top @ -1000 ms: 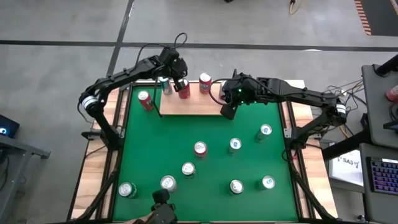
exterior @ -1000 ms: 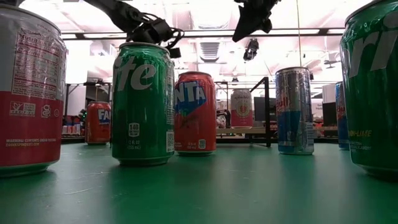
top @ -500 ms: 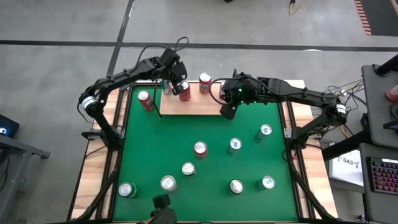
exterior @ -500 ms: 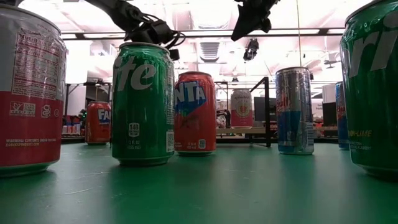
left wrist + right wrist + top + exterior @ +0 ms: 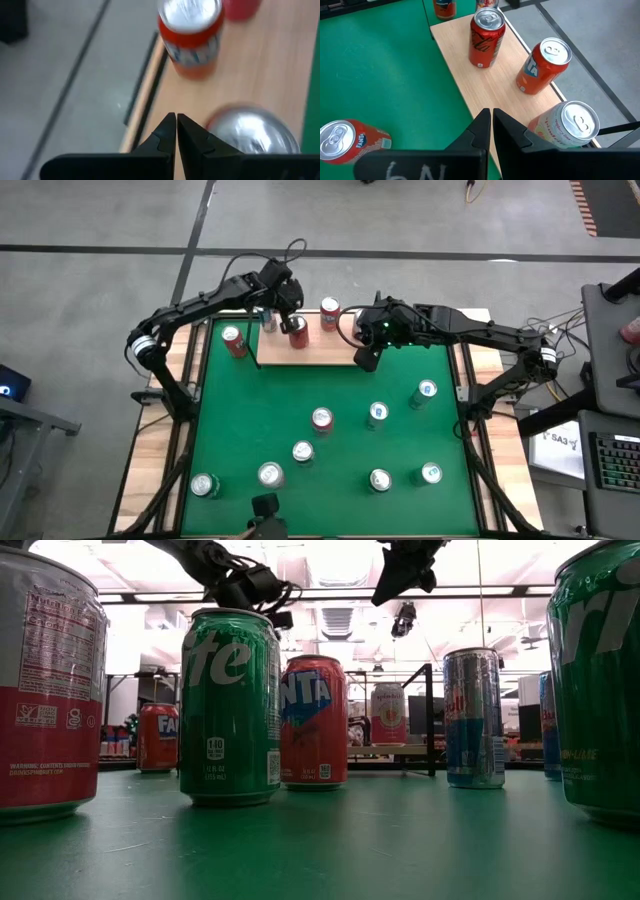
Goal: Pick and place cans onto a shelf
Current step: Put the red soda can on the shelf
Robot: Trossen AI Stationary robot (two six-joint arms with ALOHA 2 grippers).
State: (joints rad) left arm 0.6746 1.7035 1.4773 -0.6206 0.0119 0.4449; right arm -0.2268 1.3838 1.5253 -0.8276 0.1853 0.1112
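Overhead, every can stands upright, long axis vertical, round silver top facing up. The shelf, a flat pale-wood board with a smooth grain, lies along the far edge of the green table, with thin black wire uprights at its ends.

The left gripper hovers above the shelf's left end with its two dark fingers pressed together, pinching nothing. Seen from its wrist, a silver can top sits just beside and below the fingertips, and an orange-red can stands farther along the board, apart from the claw.

The right gripper hangs over the shelf's right end, fingers likewise pressed together and empty. Ahead of it on the board stand a red cola can, an orange Fanta can and a pale pink can closest to the fingers; none touches the claw. One more red Fanta can stands on the green mat just off the shelf's left end.

Eight further cans stand scattered on the near half of the table, well apart from both arms, among them a green Sprite can.
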